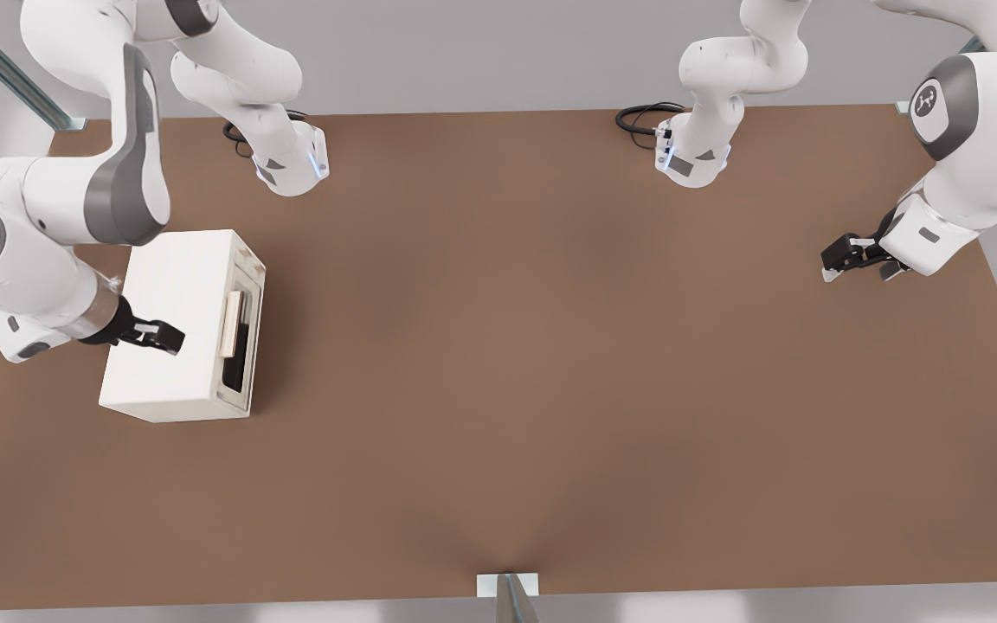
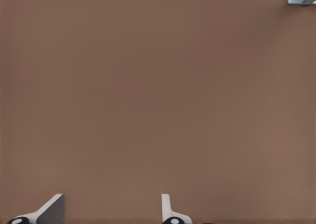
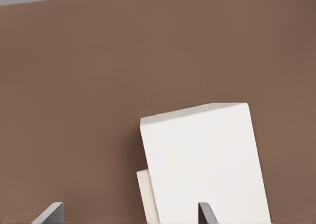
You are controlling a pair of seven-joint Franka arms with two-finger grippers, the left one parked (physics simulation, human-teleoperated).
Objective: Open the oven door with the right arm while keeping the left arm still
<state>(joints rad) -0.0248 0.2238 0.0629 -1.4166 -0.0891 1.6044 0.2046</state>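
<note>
My claw (image 1: 171,336) hangs spread wide over the oven (image 1: 171,324) top; the handle (image 1: 232,324) lies toward the front view's right, its bar crosswise to my reach.

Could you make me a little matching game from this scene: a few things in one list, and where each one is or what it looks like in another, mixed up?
Things:
1. tool
2. oven door
3. table
4. handle

Descriptions:
A. plain brown surface
B. pale bar across the dark window
C. black, over the oven's white top
D. beige-framed panel, facing the front view's right

Pairs: 1-C, 2-D, 3-A, 4-B
</note>
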